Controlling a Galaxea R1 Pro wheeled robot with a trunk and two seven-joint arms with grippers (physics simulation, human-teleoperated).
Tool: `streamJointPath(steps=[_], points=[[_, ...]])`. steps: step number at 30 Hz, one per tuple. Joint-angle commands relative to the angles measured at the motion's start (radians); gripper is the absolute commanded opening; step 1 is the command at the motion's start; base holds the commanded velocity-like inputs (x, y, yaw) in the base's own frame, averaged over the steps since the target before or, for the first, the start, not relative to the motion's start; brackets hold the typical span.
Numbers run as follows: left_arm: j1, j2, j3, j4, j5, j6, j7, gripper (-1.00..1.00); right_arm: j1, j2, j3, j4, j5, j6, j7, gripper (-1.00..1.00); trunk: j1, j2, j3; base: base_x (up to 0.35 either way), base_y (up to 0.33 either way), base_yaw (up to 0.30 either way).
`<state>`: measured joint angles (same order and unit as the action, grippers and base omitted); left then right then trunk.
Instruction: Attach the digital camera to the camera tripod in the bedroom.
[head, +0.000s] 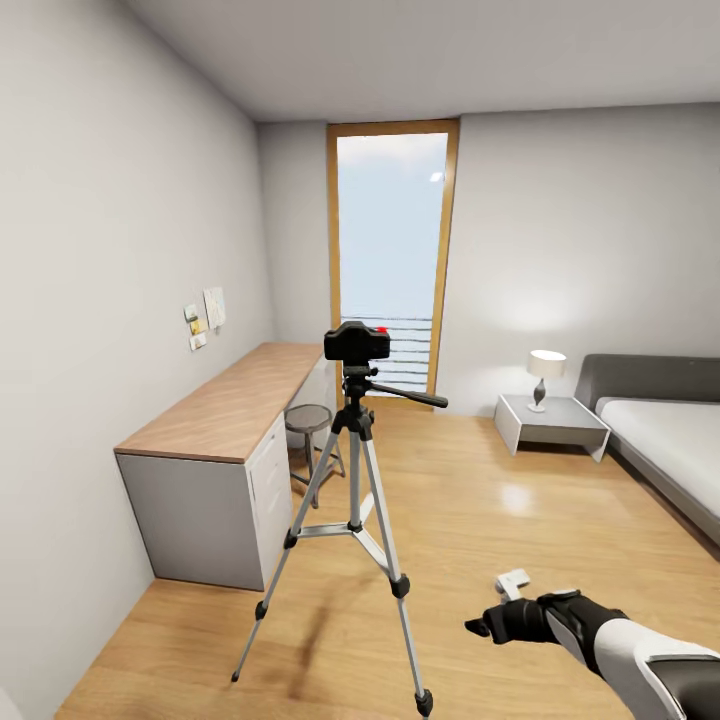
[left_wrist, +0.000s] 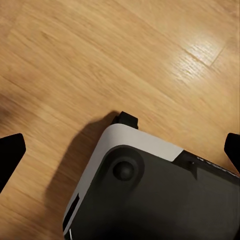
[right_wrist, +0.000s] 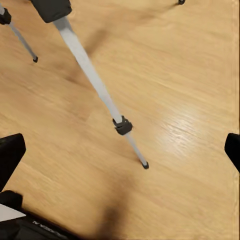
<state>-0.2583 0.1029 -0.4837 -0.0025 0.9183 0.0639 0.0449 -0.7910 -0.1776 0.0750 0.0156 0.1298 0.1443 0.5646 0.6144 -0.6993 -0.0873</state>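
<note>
Now seated atop the tripod (head: 352, 480): the camera (head: 356, 343), red button up, in the middle of the bedroom floor (head: 480, 520), just beside the desk (head: 228, 402) and stool (head: 309, 420), with the window (head: 392, 260), nightstand (head: 550, 423), lamp (head: 545, 374) and bed (head: 665, 430) behind. Low at the right, clear of the tripod's feet: right gripper (head: 482, 626), jaws spread wide in its wrist view and holding nothing, above bare planks and one silver leg (right_wrist: 95, 82). Likewise spread and empty: left gripper (left_wrist: 120, 150), hanging over the robot's base (left_wrist: 150, 195) and the floor.
</note>
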Motion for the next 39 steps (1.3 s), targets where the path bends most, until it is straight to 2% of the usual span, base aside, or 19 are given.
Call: streamJointPath(steps=[1, 5, 6, 10, 15, 17, 22, 24, 34, 39], points=[[-0.001, -0.002, -0.008, 0.000, 0.008, 0.004, 0.003, 1.00, 0.000, -0.007, 0.006, 0.005, -0.001, 0.001, -0.018, 1.00, 0.000, -0.001, -0.002, 0.000, 0.000, 0.000], [-0.001, -0.011, -0.009, 0.000, 0.009, 0.004, 0.003, 1.00, 0.037, -0.023, 0.006, 0.014, -0.002, 0.004, -0.128, 1.00, 0.000, -0.001, -0.002, 0.000, 0.000, 0.000], [-0.001, -0.015, -0.009, 0.000, 0.010, 0.004, 0.003, 1.00, 0.078, -0.026, 0.006, 0.016, -0.003, 0.003, -0.195, 1.00, 0.000, -0.001, -0.002, 0.000, 0.000, 0.000], [-0.001, -0.019, -0.009, 0.000, 0.011, 0.004, 0.003, 1.00, 0.184, -0.024, 0.000, 0.018, -0.009, -0.003, -0.334, 1.00, 0.000, -0.001, -0.002, 0.000, 0.000, 0.000], [-0.001, -0.021, -0.009, 0.001, 0.011, 0.004, 0.003, 1.00, 0.317, -0.019, -0.010, 0.018, -0.040, -0.031, -0.467, 1.00, 0.000, -0.001, -0.002, 0.000, 0.000, 0.000], [-0.001, -0.021, -0.009, 0.001, 0.011, 0.004, 0.003, 1.00, 0.386, -0.016, -0.012, 0.018, -0.059, -0.079, -0.515, 1.00, 0.000, -0.001, -0.002, 0.000, 0.000, 0.000], [-0.001, -0.024, -0.009, 0.001, 0.011, 0.004, 0.003, 1.00, 0.489, 0.004, -0.014, 0.018, -0.094, -0.194, -0.562, 1.00, 0.000, -0.001, -0.002, 0.000, 0.000, 0.000], [-0.001, -0.025, -0.009, 0.001, 0.011, 0.004, 0.004, 1.00, 0.509, 0.013, -0.015, 0.019, -0.101, -0.209, -0.576, 1.00, 0.000, -0.001, -0.002, 0.000, 0.000, 0.000], [-0.001, -0.034, -0.009, 0.001, 0.008, 0.003, 0.003, 1.00, 0.541, 0.036, -0.016, 0.019, -0.113, -0.228, -0.606, 1.00, 0.000, -0.001, -0.002, 0.000, 0.000, 0.000], [-0.001, -0.034, -0.009, -0.001, 0.010, 0.002, 0.003, 1.00, 0.558, 0.071, -0.017, 0.020, -0.114, -0.231, -0.608, 1.00, 0.000, -0.001, -0.002, 0.000, 0.000, 0.000]])
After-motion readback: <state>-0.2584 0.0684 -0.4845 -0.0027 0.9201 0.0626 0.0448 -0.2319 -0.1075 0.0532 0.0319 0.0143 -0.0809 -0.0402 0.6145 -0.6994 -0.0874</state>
